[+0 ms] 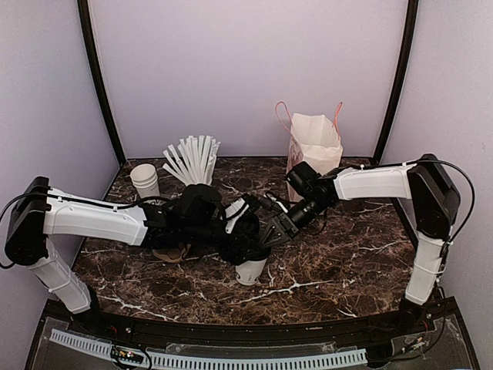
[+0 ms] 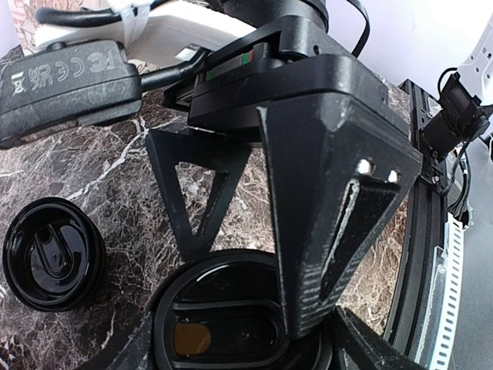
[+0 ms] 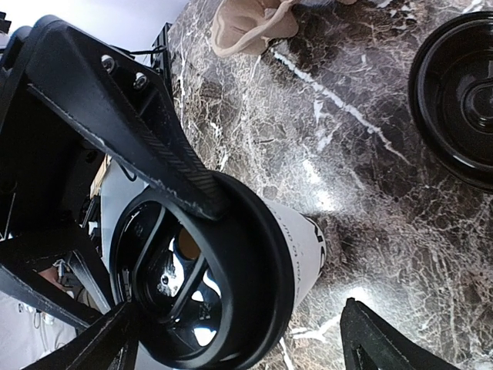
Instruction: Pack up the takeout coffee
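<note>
The marble table (image 1: pixel 347 254) carries everything. The left arm (image 1: pixel 92 220) lies low and stretched toward the centre. The right arm (image 1: pixel 370 183) folds at its elbow and slants down to meet it, in front of the paper bag (image 1: pixel 314 142). The left gripper (image 1: pixel 248 250) clasps the takeout coffee (image 1: pixel 251 271) at its lid, the cup standing slightly tilted on the marble near the front centre. The right gripper (image 1: pixel 271 233) is released: one finger (image 3: pixel 154 146) rests on the lid rim, the other stands clear. A loose black lid (image 2: pixel 52 253) lies beside the cup.
</note>
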Tool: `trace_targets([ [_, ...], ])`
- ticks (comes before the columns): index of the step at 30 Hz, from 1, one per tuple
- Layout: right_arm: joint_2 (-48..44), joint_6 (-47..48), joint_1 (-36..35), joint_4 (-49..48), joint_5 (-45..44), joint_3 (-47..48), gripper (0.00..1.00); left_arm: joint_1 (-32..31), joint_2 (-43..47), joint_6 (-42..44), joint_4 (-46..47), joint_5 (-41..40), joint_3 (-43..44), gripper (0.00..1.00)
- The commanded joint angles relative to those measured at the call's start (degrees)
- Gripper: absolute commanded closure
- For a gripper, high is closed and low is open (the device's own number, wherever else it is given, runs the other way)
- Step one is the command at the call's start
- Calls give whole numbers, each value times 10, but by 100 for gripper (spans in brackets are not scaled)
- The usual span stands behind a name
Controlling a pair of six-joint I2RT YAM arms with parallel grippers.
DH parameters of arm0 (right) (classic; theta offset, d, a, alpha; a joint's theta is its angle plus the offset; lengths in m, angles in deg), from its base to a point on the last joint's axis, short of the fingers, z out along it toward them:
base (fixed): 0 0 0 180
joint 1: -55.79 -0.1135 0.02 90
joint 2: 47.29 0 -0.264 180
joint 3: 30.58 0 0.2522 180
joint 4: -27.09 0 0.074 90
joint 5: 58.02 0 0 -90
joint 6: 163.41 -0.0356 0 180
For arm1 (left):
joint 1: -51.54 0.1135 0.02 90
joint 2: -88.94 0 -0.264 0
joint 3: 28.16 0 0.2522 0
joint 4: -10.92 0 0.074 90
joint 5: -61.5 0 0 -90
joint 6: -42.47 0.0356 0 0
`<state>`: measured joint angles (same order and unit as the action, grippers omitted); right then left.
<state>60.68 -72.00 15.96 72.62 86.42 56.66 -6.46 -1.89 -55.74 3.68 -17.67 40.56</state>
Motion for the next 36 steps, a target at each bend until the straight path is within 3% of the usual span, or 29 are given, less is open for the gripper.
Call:
trace_targets([
  [1,12,-2,-6,-3,-45,2,10,-10,35,1,31,-10,-2,23],
  [15,11,11,-17,5,-76,7,12,-23,137,-24,52,-26,-38,22],
  [24,12,22,-24,21,-56,27,12,-23,151,-40,41,-47,-63,23],
  [31,-20,50,-21,26,-72,4,12,-36,145,-91,-128,-75,-24,25],
  [36,-51,88,3,38,-78,-20,12,-98,134,-31,-307,-100,33,20],
])
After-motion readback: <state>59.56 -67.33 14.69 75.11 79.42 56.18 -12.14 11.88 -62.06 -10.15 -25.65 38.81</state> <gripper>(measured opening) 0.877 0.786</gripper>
